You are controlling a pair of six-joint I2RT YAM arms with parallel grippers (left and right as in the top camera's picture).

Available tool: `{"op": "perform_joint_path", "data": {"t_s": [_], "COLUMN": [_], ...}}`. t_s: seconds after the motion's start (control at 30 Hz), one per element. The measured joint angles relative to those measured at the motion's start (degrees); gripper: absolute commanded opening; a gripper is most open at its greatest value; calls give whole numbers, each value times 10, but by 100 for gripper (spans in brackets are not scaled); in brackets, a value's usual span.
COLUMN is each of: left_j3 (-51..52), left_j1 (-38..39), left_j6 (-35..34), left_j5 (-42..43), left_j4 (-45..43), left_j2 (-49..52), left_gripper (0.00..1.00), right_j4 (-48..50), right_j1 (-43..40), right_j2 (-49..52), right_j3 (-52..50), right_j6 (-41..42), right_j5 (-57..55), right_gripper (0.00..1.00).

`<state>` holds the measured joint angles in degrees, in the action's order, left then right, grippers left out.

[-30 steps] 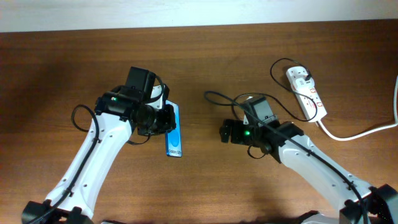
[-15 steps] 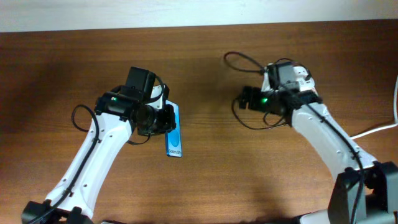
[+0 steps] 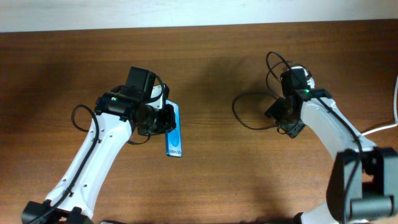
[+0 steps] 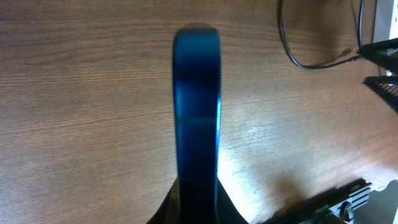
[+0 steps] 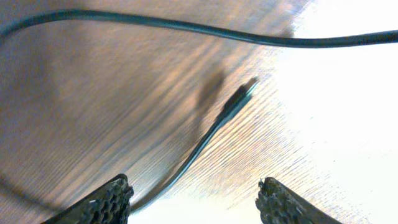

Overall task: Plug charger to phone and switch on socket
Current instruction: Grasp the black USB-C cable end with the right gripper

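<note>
My left gripper (image 3: 164, 122) is shut on the phone (image 3: 174, 138), which is held well above the table with the blue screen partly showing. In the left wrist view the phone (image 4: 198, 106) runs edge-on up from the jaws of the left gripper (image 4: 198, 213). My right gripper (image 3: 283, 119) hangs at the back right, open. In the right wrist view the charger's plug tip (image 5: 247, 89) lies on the wood ahead of the right gripper (image 5: 194, 200), and its cable passes close to the left finger (image 5: 107, 203). The socket is hidden under my right arm.
The charger's thin black cable (image 3: 244, 116) loops over the table left of the right arm, and another stretch (image 5: 186, 26) crosses the top of the right wrist view. A thick white cord (image 3: 380, 129) trails off toward the right edge.
The right arm swung from the table's middle to the back right, covering the socket, and its jaws narrowed somewhat. The left arm and the phone have not moved.
</note>
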<state>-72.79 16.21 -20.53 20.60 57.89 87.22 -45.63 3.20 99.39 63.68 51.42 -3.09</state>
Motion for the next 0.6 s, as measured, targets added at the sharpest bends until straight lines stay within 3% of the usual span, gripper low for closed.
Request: {"op": "perform_joint_path", "data": {"t_s": [0.17, 0.27, 0.33, 0.47, 0.6], "left_j3": [0, 0, 0, 0, 0], "left_j1": [0, 0, 0, 0, 0], "left_j6": [0, 0, 0, 0, 0], "left_j5": [0, 0, 0, 0, 0], "left_j4": [9, 12, 13, 13, 13], "left_j2": [0, 0, 0, 0, 0], "left_gripper": [0, 0, 0, 0, 0], "right_j4": [14, 15, 15, -25, -87], "right_j1": [0, 0, 0, 0, 0], "right_j2": [68, 68, 69, 66, -29], "right_j3": [-2, -2, -2, 1, 14], "right_j6": [40, 48, 55, 44, -11], "right_j5": [-24, -40, -48, -50, -49], "right_gripper": [51, 19, 4, 4, 4]}}
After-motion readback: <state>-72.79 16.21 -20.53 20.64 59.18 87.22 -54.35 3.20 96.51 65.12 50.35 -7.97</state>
